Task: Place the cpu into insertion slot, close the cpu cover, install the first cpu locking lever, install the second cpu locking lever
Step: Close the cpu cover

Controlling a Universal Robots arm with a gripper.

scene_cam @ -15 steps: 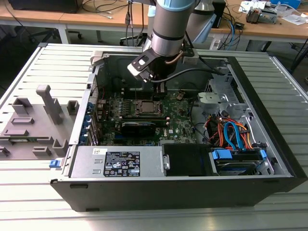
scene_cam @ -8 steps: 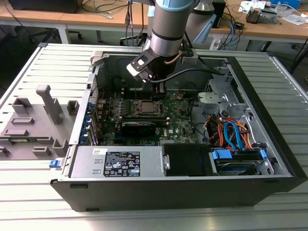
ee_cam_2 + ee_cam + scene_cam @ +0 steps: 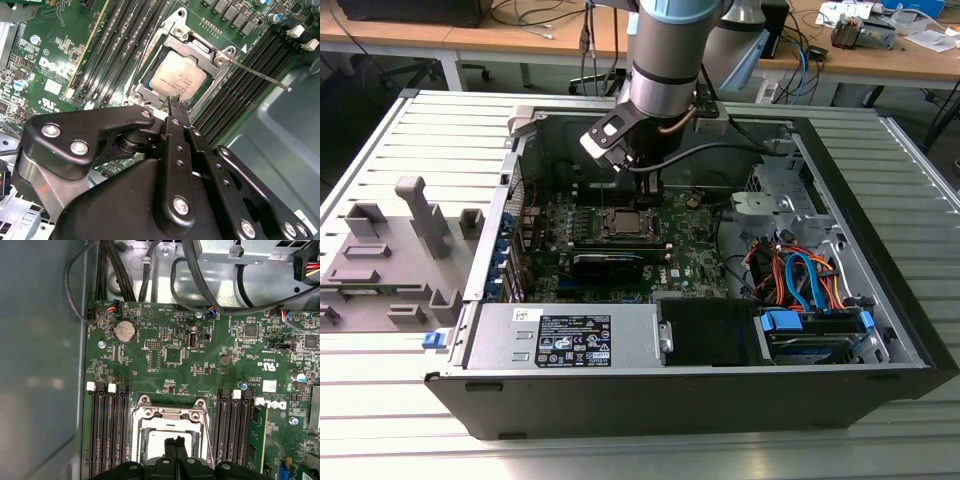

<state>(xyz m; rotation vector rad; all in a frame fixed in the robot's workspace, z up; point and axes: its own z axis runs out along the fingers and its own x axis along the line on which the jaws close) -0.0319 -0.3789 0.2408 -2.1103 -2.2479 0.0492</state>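
In the second wrist view the gripper, fingers pressed together, hovers over the cpu, which is framed by the cpu cover. The first wrist view adds a coin battery.

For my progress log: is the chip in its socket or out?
In. In the second wrist view the silvery chip lies flat inside the socket, framed by its metal rim.

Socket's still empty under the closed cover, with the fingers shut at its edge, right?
Not empty. The second wrist view shows the cpu seated in the socket, framed by the closed cpu cover. The fingers are shut at its edge.
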